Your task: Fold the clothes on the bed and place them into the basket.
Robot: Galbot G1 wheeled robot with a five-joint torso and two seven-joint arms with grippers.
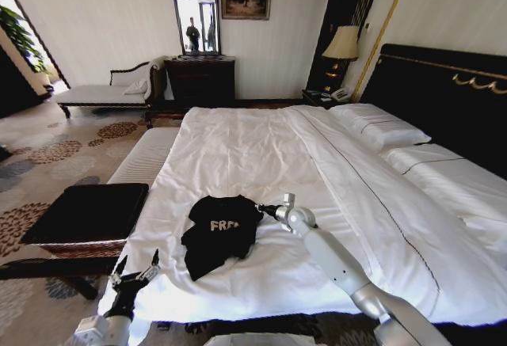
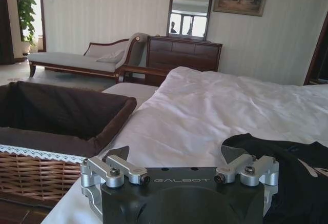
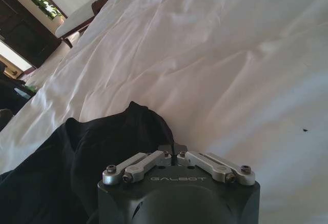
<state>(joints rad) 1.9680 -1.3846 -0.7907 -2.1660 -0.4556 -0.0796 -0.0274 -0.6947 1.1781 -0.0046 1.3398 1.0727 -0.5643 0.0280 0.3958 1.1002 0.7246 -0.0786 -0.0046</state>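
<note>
Spread wide, the left claw [image 1: 135,271] is held at the white bed's [image 1: 261,148] foot beside the basket [image 1: 87,219], while the right claw [image 1: 261,208] is closed at the crumpled black T-shirt's [image 1: 222,231] edge.

My left gripper [image 2: 174,157] is raised at the bed [image 2: 215,106] edge, fingers spread w/ nothing between. Black T-shirt [image 2: 287,172] just beside one fingertip — touching or not, can't tell. Wicker basket [image 2: 36,170] near, other side.
</note>
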